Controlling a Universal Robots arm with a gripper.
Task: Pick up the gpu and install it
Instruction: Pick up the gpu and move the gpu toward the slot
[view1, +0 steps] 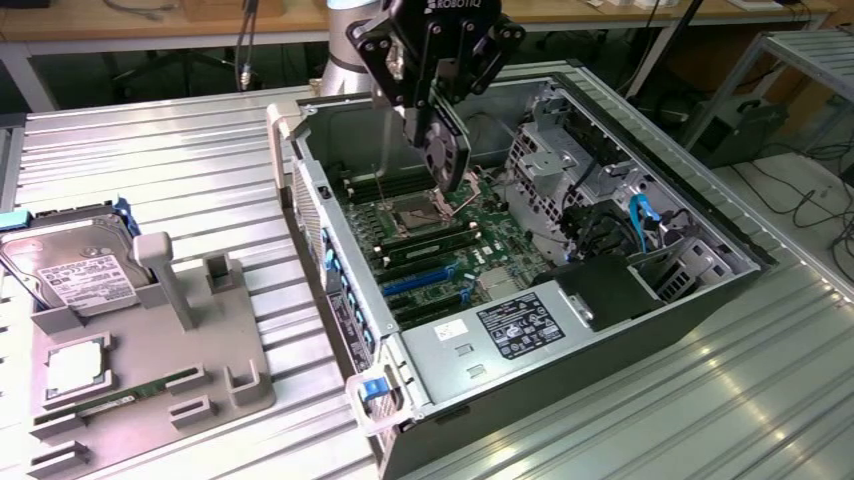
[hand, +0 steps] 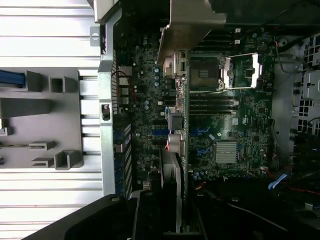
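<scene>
Bench: ribbed metal table (view1: 160, 150), grey tray (view1: 200, 350) holding a hard drive (view1: 74, 270)
Case (view1: 601, 350): open, motherboard (view1: 441, 250) inside
Gripper (view1: 430, 115): clamped on the gpu (view1: 451, 160), hanging above the motherboard

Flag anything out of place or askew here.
The CPU socket on the board stands open, its plate flipped up, and appears empty. The gpu, clamped in the gripper above the board, is not slotted. Nothing looks spilled or broken.
</scene>
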